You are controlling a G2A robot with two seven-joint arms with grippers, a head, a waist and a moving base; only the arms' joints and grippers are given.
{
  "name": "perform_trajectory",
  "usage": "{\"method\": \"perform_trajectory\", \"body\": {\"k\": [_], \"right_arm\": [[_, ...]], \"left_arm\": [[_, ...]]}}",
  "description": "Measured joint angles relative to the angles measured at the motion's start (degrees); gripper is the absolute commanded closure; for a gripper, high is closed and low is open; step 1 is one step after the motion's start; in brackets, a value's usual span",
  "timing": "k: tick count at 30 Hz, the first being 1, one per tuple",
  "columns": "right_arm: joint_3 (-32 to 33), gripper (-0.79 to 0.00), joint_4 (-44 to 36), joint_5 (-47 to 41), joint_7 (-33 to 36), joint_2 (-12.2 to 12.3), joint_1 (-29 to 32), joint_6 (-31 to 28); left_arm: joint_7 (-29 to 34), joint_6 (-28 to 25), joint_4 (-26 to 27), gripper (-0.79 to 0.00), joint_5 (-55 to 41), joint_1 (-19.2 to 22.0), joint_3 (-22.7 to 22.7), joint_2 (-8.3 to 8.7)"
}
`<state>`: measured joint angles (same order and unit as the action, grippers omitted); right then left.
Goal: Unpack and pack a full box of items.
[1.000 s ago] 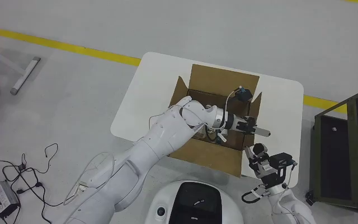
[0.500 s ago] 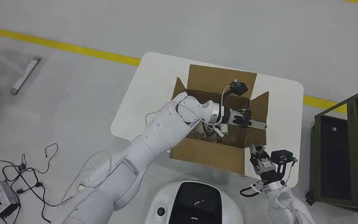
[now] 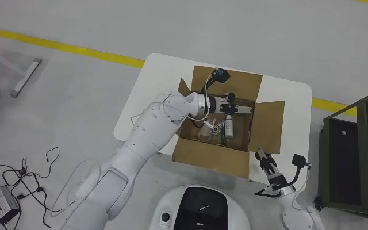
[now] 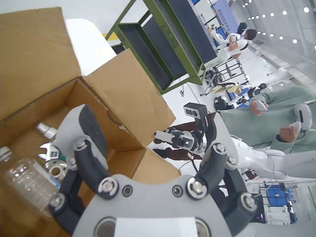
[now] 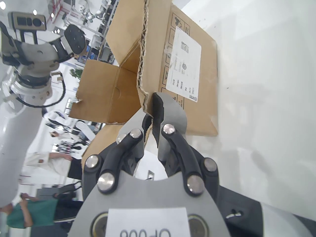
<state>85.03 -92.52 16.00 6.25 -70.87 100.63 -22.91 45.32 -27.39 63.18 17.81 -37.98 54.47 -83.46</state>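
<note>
The box [image 3: 210, 154] stands open on the desk [image 3: 144, 98], holding a clear bottle [image 4: 27, 181], a white bottle [image 4: 45, 129] and a wrench [image 4: 48, 150]. The clear bottle looks light and crushable; I would take it at its middle. The left end effector [image 3: 233, 105] hangs spread above; the right end effector [image 5: 151, 111] seems clenched on a flap [image 3: 270, 126] corner.

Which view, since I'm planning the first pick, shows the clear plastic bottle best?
The left wrist view: the clear plastic bottle lies close up on its side inside the box. The top view shows it small and faint. The right wrist view faces the box's outer wall.
</note>
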Motion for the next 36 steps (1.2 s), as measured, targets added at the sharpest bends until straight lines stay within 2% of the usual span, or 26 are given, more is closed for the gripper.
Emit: {"method": "perform_trajectory", "body": {"k": [8, 19, 24, 36], "right_arm": [[0.41, 0.000, 4.16, -14.98, 7.62, 0.01, -2.24, -2.00], [-0.33, 0.000, 9.26, -29.46, 14.75, -0.26, -4.71, -2.01], [-0.40, 0.000, 10.84, -31.01, 15.87, -0.26, -5.61, -1.41], [-0.66, 0.000, 12.47, -28.12, 15.11, -0.18, -6.86, 0.12]], "left_arm": [[1.25, 2.10, 5.97, -0.785, 3.03, -4.21, 2.71, 1.66], [1.29, 2.17, 6.08, -0.785, 3.03, -4.32, 2.73, 1.70], [1.29, 2.17, 6.08, -0.785, 3.03, -4.32, 2.73, 1.70], [1.29, 2.17, 6.08, -0.785, 3.03, -4.32, 2.73, 1.70]]}}
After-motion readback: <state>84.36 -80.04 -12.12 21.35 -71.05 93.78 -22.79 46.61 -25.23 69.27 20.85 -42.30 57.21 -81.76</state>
